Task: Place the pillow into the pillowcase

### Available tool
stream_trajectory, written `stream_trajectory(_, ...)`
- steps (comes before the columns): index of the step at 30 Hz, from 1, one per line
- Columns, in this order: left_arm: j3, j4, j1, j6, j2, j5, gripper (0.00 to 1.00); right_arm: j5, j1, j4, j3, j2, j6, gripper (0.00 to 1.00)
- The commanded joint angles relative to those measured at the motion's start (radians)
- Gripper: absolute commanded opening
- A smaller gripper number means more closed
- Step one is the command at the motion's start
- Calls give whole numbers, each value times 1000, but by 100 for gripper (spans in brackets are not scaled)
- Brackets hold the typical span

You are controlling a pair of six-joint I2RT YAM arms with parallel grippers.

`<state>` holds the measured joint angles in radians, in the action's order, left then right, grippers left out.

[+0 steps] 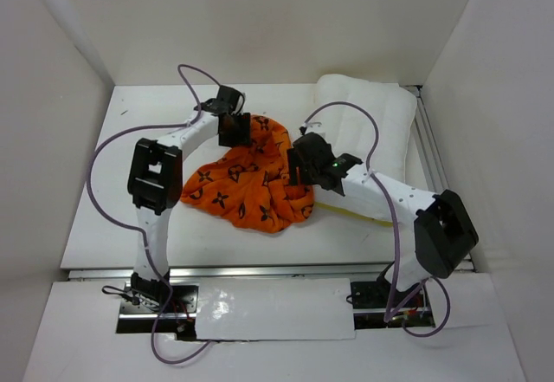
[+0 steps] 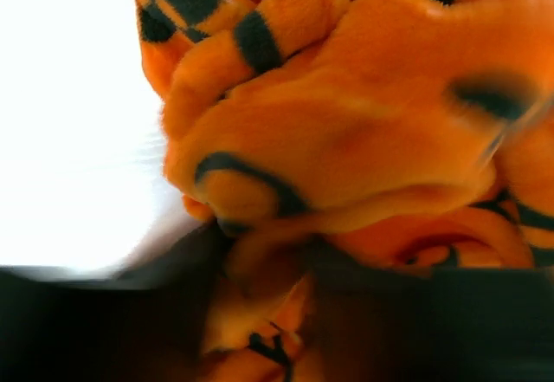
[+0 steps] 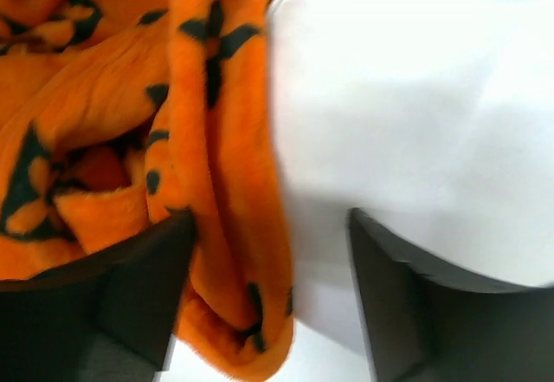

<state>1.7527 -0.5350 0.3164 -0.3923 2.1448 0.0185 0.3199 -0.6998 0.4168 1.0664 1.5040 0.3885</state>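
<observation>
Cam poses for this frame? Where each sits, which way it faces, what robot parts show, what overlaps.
Top external: above and behind the bases, looking down at the table; both arms, left gripper, right gripper, pillowcase, pillow.
Left wrist: on the left arm, close on pillowcase folds; blurred dark fingers at bottom.
Right wrist: on the right arm, facing the pillowcase edge beside something white; both fingers apart.
Shared: all three see the pillowcase.

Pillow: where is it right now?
Top view: the pillow lies at the far right of the table, partly under the right arm, with the bunched pillowcase just to its left.
</observation>
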Motion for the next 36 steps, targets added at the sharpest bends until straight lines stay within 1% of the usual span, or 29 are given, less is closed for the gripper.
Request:
stream_trajectory(1,56,-14,1,-6,29,-40,36,7,28,-44,1,-24,11,73)
stream_trajectory(2,65,-14,1,-17,41,-40,19,7,28,-44,1,-24,10,67)
stream_trajectory(3,65,-14,-8,-43,50,-13,3,-5,39,-44,1,-12,0,64)
stream_trajectory(4,65,-23,-17,-43,50,-12,0,-18,39,-44,1,-2,0,61)
stream_trajectory(6,36,-4,-28,-54,31,32,0,-33,48,-44,20,11,-19,59)
stream_trajectory(8,-34,21,-43,-66,-58,41,0,-42,36,-75,30,12,-51,56)
stream_trajectory(9,-60,30,-60,-75,-100,31,0,-68,36,-90,15,12,-65,50)
stream_trajectory(10,-118,50,-69,-76,-146,21,0,-106,36,-117,6,12,-86,16)
stream_trajectory(11,-152,59,-83,-89,-246,-14,0,-139,54,-118,6,12,-100,8)
stream_trajectory(12,-191,59,-83,-100,-299,-32,0,-160,63,-118,6,12,-100,0)
stream_trajectory(13,-262,59,-97,-112,-348,-51,0,-160,63,-118,6,21,-100,0)
stream_trajectory(14,-298,59,-109,-121,-400,-64,0,-138,72,-118,6,21,-100,0)
stream_trajectory(15,-329,59,-109,-140,-507,-96,0,-113,72,-118,-3,9,-100,0)
stream_trajectory(16,-353,47,-120,-152,-563,-121,0,-99,72,-118,9,-7,-100,0)
stream_trajectory(17,-392,37,-129,-166,-619,-161,0,-99,72,-127,35,-57,-124,0)
stream_trajectory(18,-392,14,-129,-177,-676,-187,0,-99,72,-145,52,-86,-140,0)
stream_trajectory(19,-392,-11,-129,-189,-789,-212,0,-99,56,-159,69,-117,-154,0)
stream_trajectory(20,-375,-29,-138,-198,-845,-227,0,-99,56,-185,88,-175,-169,0)
stream_trajectory(22,-351,-49,-138,-214,-954,-246,0,-99,46,-173,171,-212,-209,0)
stream_trajectory(23,-316,-62,-138,-226,-1053,-246,0,-99,36,-144,206,-235,-226,0)
stream_trajectory(24,-290,-72,-138,-226,-1095,-233,0,-99,36,-127,277,-235,-240,0)
stream_trajectory(26,-201,-100,-138,-214,-1192,-242,0,-99,25,-107,340,-261,-269,0)
stream_trajectory(29,-101,-144,-138,-201,-1247,-330,0,-99,7,-107,457,-261,-289,0)
stream_trajectory(30,-38,-175,-138,-191,-1258,-382,0,-113,6,-86,519,-261,-289,0)
stream_trajectory(32,10,-186,-138,-169,-1269,-417,0,-126,6,-64,578,-237,-300,0)
stream_trajectory(34,24,-195,-138,-160,-1269,-472,0,-140,6,-64,631,-217,-310,0)
stream_trajectory(36,-2,-195,-138,-160,-1269,-508,0,-140,6,-73,641,-176,-310,0)
